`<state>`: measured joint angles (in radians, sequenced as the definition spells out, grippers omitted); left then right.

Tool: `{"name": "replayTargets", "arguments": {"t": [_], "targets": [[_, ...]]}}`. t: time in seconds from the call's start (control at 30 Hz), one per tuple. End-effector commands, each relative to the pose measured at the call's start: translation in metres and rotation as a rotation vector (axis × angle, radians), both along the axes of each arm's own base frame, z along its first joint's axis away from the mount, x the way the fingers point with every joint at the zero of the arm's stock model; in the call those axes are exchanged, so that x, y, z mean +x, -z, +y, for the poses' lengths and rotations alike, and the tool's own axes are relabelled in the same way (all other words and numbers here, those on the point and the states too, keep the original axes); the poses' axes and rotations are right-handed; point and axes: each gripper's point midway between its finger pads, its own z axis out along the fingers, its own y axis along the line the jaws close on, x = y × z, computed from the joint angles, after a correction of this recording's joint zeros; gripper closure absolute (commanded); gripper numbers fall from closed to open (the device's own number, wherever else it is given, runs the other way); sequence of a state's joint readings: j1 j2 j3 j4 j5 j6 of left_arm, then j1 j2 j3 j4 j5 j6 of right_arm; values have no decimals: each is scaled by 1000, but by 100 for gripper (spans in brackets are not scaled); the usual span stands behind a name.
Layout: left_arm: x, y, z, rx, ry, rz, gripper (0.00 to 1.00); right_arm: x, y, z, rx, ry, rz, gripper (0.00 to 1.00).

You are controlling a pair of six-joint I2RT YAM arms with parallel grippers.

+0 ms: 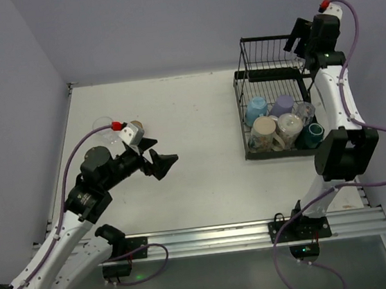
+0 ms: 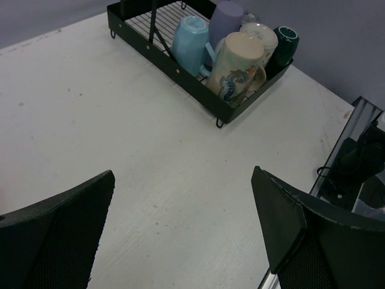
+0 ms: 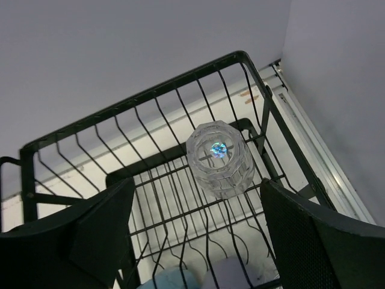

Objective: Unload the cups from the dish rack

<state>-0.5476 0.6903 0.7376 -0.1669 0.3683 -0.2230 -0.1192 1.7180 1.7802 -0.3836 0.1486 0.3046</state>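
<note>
A: Where does the rack stand?
B: The black wire two-tier dish rack (image 1: pixel 267 54) stands on the white counter (image 1: pixel 189 110), at the far right.

A: What is in the lower tray?
B: There is a cluster at its near end, the pieces touching or just beside one another:
- light blue cup (image 1: pixel 254 109)
- lavender cup (image 1: pixel 284 105)
- beige mug with a printed figure (image 1: pixel 264 135)
- cream-white cup (image 1: pixel 291 128)
- dark green cup (image 1: pixel 312 133)
- small clear glass (image 1: pixel 305 109), set among them

A: And the upper basket?
B: One clear faceted glass (image 3: pixel 220 159) rests on the wires of the raised basket. I cannot tell whether it is upright or inverted.

A: What about the right arm?
B: The right arm (image 1: pixel 331 94) stands tall over the far end of the rack. The right jaws are spread wide above the faceted glass. In the wrist view one finger shows on each side of it, both apart from it. Nothing is gripped.

A: And the left arm?
B: The left arm (image 1: pixel 81 199) is bent over the left half of the counter, well apart from the rack. The left jaws are fully apart and empty, and they point toward the rack.

A: Is anything off the rack?
B: A clear rounded glass (image 1: pixel 102 124) shows on the counter at far left, just beyond the left wrist. It is too faint to read its orientation.
</note>
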Motion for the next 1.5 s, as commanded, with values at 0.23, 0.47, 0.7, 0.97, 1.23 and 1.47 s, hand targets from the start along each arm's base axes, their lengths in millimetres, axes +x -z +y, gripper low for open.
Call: {"name": "replayTargets", "arguments": {"t": [0.23, 0.47, 0.7, 0.97, 1.23, 1.47], "targets": [[5, 4, 4, 29, -51, -28, 0, 29, 12, -23, -105, 12, 65, 15], [11, 10, 8, 52, -84, -20, 0, 51, 36, -28, -127, 6, 114, 18], [14, 12, 9, 57, -96, -16, 0, 56, 43, -33, -159, 13, 136, 23], [17, 16, 9, 67, -108, -8, 0, 60, 43, -35, -176, 8, 143, 39], [18, 17, 10, 74, -118, -6, 0, 57, 9, -27, -153, -3, 35, 92], [21, 20, 10, 78, -126, 6, 0, 43, -59, -13, -100, -30, -147, 97]]}}
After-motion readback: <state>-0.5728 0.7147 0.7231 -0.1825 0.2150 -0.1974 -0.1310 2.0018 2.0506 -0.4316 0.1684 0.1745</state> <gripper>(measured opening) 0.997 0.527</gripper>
